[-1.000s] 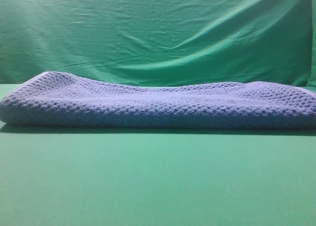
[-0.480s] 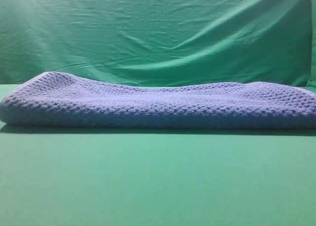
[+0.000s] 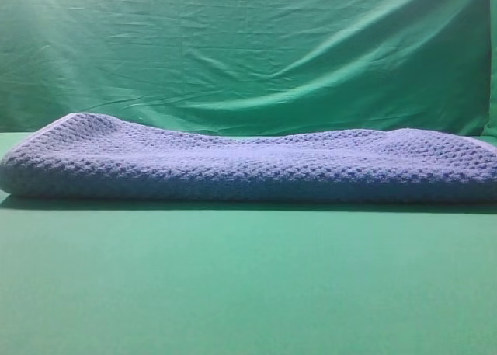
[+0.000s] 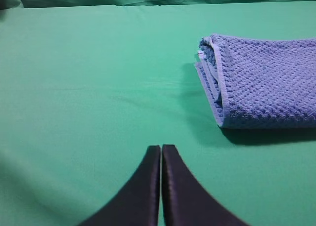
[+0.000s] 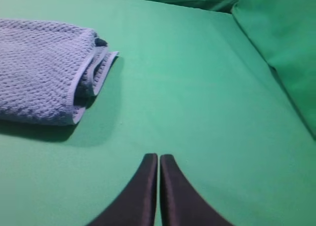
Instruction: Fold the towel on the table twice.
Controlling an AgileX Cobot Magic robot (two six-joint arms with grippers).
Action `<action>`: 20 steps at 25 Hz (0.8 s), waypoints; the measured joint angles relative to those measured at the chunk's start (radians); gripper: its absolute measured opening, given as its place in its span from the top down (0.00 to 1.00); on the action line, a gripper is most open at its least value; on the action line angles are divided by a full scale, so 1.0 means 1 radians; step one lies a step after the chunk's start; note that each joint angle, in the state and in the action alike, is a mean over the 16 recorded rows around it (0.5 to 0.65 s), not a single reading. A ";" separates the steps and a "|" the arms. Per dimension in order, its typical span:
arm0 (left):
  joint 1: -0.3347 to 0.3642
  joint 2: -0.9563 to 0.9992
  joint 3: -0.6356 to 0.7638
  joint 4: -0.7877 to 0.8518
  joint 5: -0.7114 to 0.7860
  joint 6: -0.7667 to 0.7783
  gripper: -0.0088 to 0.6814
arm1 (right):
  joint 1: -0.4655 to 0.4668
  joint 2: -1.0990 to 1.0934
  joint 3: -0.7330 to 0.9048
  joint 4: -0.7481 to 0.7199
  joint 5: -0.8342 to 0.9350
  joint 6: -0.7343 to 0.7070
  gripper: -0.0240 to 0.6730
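Observation:
The blue-grey waffle-weave towel [image 3: 248,165] lies folded in layers as a long low strip across the green table [image 3: 248,285]. Its left end, with stacked pale-edged layers, shows in the left wrist view [image 4: 261,82]. Its right end shows in the right wrist view [image 5: 44,70]. My left gripper [image 4: 161,149] is shut and empty above bare table, to the left of and nearer than the towel's end. My right gripper [image 5: 158,158] is shut and empty above bare table, to the right of and nearer than the other end. Neither gripper shows in the exterior view.
A wrinkled green backdrop cloth [image 3: 248,52] hangs behind the table. In the right wrist view a green cloth [image 5: 281,43] rises at the table's right side. Bare green table lies in front of the towel and beside both its ends.

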 joint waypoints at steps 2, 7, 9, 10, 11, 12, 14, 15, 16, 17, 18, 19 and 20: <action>0.000 0.000 0.000 0.000 0.000 0.000 0.99 | -0.021 0.000 0.000 0.000 0.000 0.000 0.97; 0.000 0.000 0.000 0.000 0.000 0.000 0.99 | -0.054 0.000 0.000 0.000 0.000 0.000 0.97; 0.000 0.000 0.000 0.000 0.000 0.000 0.99 | -0.059 0.000 0.000 0.000 0.000 0.000 0.97; 0.000 0.000 0.000 0.000 0.000 0.000 0.99 | -0.061 0.000 0.000 0.000 0.000 -0.001 0.97; 0.000 0.000 0.000 0.000 0.000 0.000 0.99 | -0.061 0.000 0.000 0.000 0.000 -0.001 0.97; 0.000 0.000 0.000 0.000 0.000 0.000 0.99 | -0.062 0.000 0.000 0.000 0.000 -0.002 0.97; 0.000 0.000 0.000 0.000 0.000 0.000 0.99 | -0.062 0.000 0.000 0.000 0.000 -0.003 0.97; 0.000 0.000 0.000 0.000 0.000 0.001 0.99 | -0.062 0.000 0.000 0.000 0.000 -0.004 0.97; 0.000 0.000 0.000 0.000 0.000 0.001 0.99 | -0.062 0.000 0.000 0.000 0.000 -0.004 0.97; 0.000 0.000 0.000 0.000 0.000 0.001 0.99 | -0.062 0.000 0.000 0.000 0.000 -0.005 0.97; 0.000 0.000 0.000 0.000 0.000 0.001 0.99 | -0.062 0.000 0.000 0.000 0.000 -0.005 0.97; 0.000 0.000 0.000 0.000 0.000 0.001 0.99 | -0.062 0.000 0.000 0.000 0.000 -0.006 0.97; 0.000 0.000 0.000 0.000 0.000 0.001 0.99 | -0.062 0.000 0.000 0.000 0.000 -0.007 0.97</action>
